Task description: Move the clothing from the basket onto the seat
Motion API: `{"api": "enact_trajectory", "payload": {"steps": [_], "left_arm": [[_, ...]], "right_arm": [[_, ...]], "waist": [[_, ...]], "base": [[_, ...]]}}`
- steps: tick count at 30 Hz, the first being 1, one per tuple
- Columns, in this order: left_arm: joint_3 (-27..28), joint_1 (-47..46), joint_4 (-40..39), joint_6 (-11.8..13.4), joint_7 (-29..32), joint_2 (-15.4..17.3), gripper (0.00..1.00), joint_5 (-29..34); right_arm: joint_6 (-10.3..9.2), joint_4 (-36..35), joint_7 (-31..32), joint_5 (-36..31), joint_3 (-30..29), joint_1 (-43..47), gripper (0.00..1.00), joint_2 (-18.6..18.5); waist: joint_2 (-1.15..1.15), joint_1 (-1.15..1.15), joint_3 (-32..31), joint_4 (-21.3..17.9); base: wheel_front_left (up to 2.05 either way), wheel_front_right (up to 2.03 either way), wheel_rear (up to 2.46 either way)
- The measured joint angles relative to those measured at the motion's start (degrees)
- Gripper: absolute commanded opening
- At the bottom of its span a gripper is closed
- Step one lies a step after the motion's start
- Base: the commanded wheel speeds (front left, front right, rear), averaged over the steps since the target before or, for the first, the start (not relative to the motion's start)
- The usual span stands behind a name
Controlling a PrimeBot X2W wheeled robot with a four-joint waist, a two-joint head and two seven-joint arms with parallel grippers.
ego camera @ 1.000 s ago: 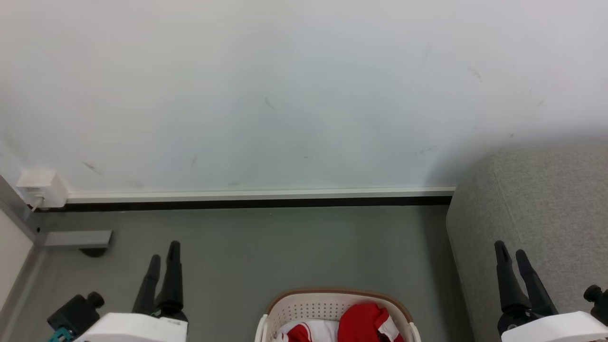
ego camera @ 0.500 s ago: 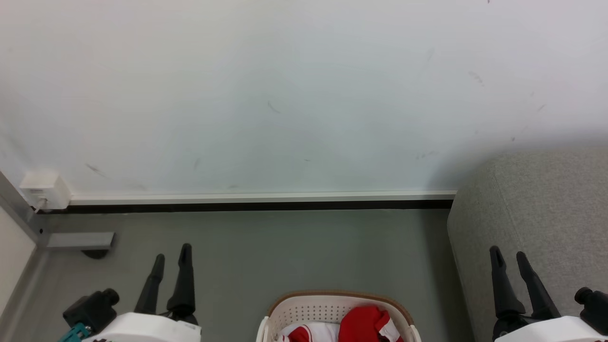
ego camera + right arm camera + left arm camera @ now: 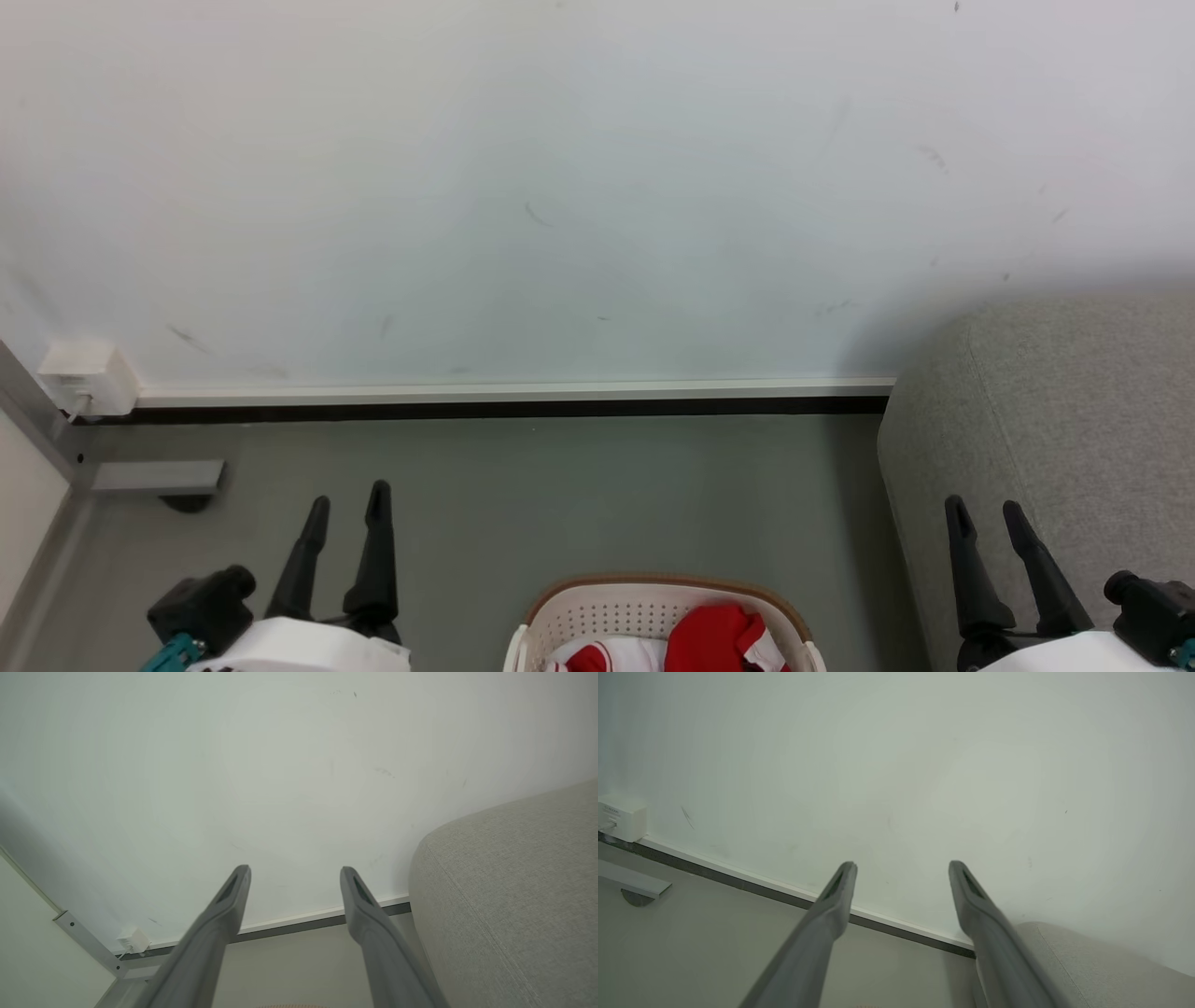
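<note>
Well, left gripper (image 3: pixel 350 497) and right gripper (image 3: pixel 982 507) flank the basket (image 3: pixel 607 611) of clothing (image 3: pixel 714 635), fingers (image 3: pixel 375 551) wide (empty).

Basket: white perforated plastic laundry basket (image 3: pixel 597 616), on grey floor (image 3: pixel 560 495), well apart from white wall (image 3: pixel 597 187).
Clothing: soft red garments with white trim (image 3: pixel 714 639), in the basket.
Seat: large light grey fabric sofa (image 3: pixel 1074 420), right of basket, at the wall.
</note>
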Motion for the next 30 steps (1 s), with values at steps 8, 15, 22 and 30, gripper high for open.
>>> {"api": "enact_trajectory", "payload": {"steps": [8, 15, 22, 30], "left_arm": [[-0.4, 0.0, 1.2, 0.5, -1.0, 0.0, 1.00, 4.6], [-0.6, 0.0, 1.4, 0.8, -1.7, 0.0, 1.00, 7.8], [-0.8, 0.0, 1.4, 0.8, -2.5, 0.1, 1.00, 10.7], [-0.8, 0.0, 1.5, 0.8, -3.5, 0.1, 1.00, 14.2]], "right_arm": [[0.00, 1.0, -1.0, -2.7, 0.3, -0.3, 1.00, 0.0], [0.00, 1.1, -1.8, -5.2, 0.7, -0.3, 1.00, -0.1], [0.00, 1.5, -2.6, -7.7, 1.7, -0.4, 1.00, -0.3], [0.00, 1.6, -3.5, -10.3, 2.7, -0.5, 1.00, -0.8]], "waist": [[0.00, 0.00, -0.2, 0.1], [0.00, -0.01, -0.3, 0.2], [0.00, -0.01, -0.5, 0.2], [0.00, -0.01, -0.9, 0.1]], "base": [[0.00, 0.00, 0.00], [0.00, 0.00, 0.00], [0.00, 0.00, 0.00], [0.00, 0.00, 0.00]]}}
